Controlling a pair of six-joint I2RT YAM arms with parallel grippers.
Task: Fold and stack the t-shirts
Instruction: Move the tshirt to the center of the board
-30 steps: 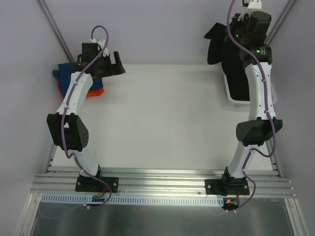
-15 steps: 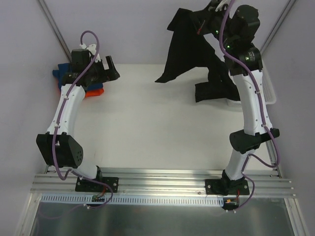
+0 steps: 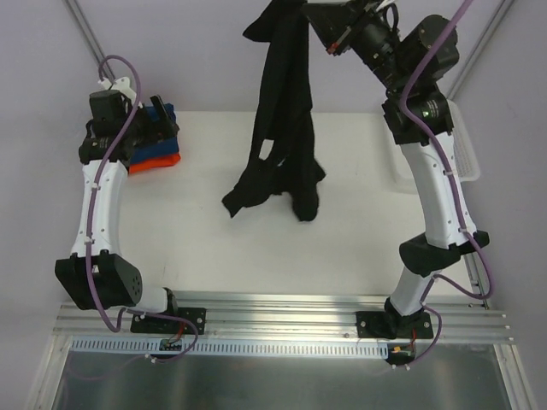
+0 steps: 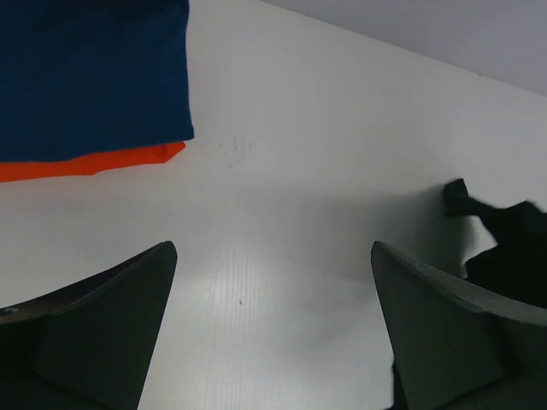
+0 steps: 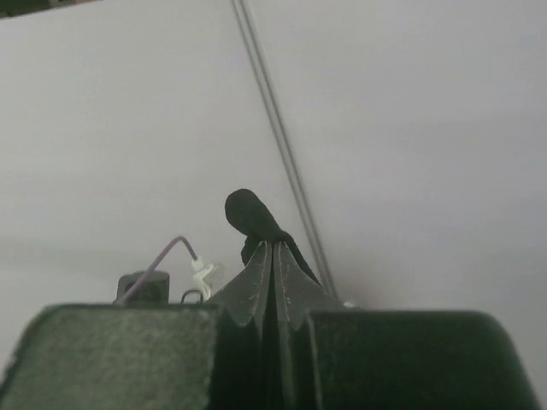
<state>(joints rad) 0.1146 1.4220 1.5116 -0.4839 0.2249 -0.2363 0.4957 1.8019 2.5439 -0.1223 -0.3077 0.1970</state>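
Pinching black shirt (image 3: 280, 102) aloft, top centre, with right jaws; holding left jaws spread by blue shirt (image 4: 85, 77) atop orange shirt (image 4: 94, 161), upper left.

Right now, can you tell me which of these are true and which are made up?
1. The blue t-shirt lies on top of the orange t-shirt. True.
2. The left pincer grips the blue t-shirt. False: it is open and holds nothing.
3. The right pincer is shut on the black t-shirt. True.
4. The black t-shirt is folded on top of the blue t-shirt. False: it dangles unfolded from the right pincer.
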